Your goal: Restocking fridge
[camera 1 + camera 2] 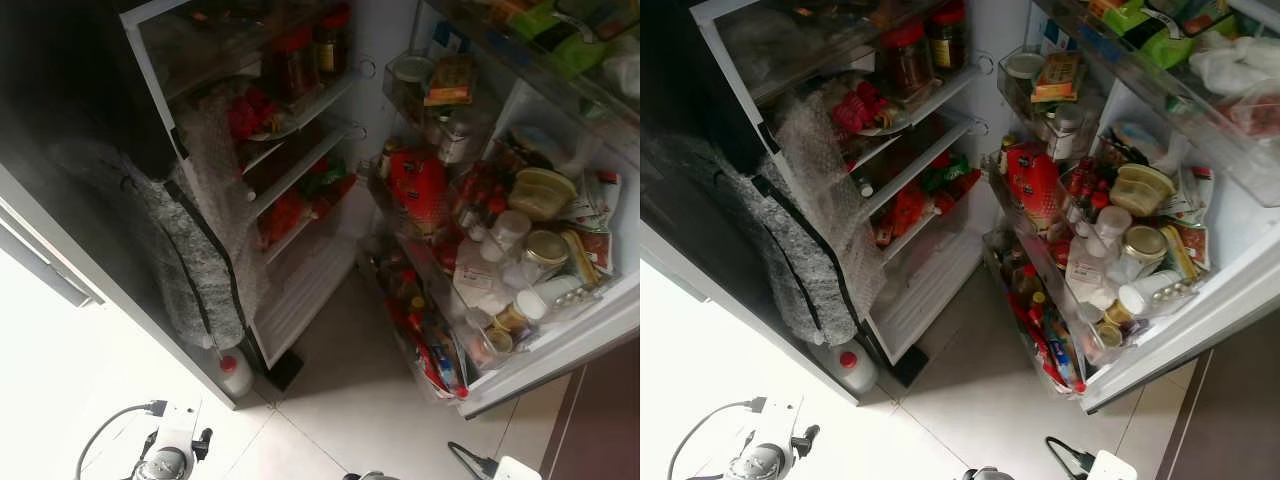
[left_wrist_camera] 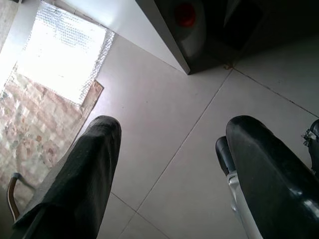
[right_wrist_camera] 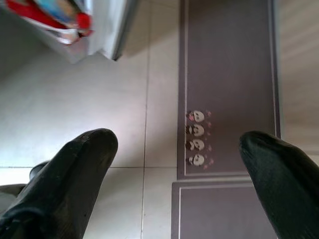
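Standing before the open fridge (image 1: 300, 300), the robot hangs both arms low: left gripper (image 2: 169, 164) and right gripper (image 3: 179, 164) spread apart, empty. Left of the fridge's crammed door shelves (image 1: 1090, 300), a floor bottle (image 1: 848, 366) could be kicked.

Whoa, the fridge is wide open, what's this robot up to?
The robot stands looking down into an open fridge whose shelves and door racks are crowded with jars, bottles and packets. It is handling nothing at this moment. Its left hand and right hand both hang low over the tiled floor, fingers spread apart and empty. A white bottle with a red cap stands on the floor by the fridge's lower corner. No item for restocking is in either hand.
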### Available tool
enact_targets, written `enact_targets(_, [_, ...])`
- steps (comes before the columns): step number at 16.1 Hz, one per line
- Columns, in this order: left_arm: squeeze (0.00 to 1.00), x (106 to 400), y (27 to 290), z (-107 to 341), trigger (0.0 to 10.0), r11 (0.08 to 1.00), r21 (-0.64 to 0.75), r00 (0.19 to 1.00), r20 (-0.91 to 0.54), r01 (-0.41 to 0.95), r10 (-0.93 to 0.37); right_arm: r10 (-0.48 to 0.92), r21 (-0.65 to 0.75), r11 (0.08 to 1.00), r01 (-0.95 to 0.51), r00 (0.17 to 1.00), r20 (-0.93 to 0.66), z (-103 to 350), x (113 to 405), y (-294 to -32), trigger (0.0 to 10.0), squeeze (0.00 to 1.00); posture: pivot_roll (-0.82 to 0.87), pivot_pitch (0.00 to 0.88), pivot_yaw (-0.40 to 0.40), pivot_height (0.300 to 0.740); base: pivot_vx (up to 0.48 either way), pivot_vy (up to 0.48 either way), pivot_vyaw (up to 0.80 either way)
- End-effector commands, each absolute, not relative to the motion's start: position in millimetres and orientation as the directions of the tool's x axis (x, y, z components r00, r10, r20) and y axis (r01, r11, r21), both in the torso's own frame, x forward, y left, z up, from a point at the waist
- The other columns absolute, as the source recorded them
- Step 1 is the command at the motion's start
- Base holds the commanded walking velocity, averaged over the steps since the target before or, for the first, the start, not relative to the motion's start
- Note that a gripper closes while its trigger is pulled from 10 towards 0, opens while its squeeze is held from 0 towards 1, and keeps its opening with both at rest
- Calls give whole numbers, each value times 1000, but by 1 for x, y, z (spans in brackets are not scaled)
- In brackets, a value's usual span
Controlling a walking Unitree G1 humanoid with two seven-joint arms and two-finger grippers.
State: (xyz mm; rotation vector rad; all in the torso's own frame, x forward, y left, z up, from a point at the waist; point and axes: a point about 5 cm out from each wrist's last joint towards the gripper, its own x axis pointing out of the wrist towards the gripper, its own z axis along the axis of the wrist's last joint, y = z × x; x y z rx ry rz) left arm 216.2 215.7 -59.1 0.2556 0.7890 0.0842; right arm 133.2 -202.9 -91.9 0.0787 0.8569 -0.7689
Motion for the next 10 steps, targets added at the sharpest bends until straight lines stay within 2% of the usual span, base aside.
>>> enact_targets(1, [0,207,218,-64,10000,964,265,683,-709,24,178,-582,-233,710,665,368,-725,-95,124,-199,10000,0,-187,158,19,740,0,0,0])
enact_targets(2, [0,207,219,-64,10000,964,265,681,-710,22,179,-610,-248,688,682,358,-706,-94,124,-207,10000,0,-185,158,17,740,0,0,0])
enact_targets(3, [0,206,219,-64,10000,964,264,680,-711,21,180,-682,-281,637,718,354,-640,-86,124,-236,10000,0,-186,157,17,740,0,0,0])
enact_targets(4, [0,206,219,-65,10000,965,263,679,-712,20,180,-775,-343,566,750,342,-531,-70,121,-279,10000,0,-187,158,17,740,0,0,0])
enact_targets(5, [0,205,219,-65,10000,965,263,677,-713,19,181,-801,-359,538,762,330,-500,-65,119,-291,10000,0,-188,158,17,740,0,0,0])
enact_targets(10, [0,204,219,-66,10000,966,259,673,-718,20,178,-866,-398,437,807,257,-430,-57,107,-312,10000,0,-195,157,16,740,0,0,0])
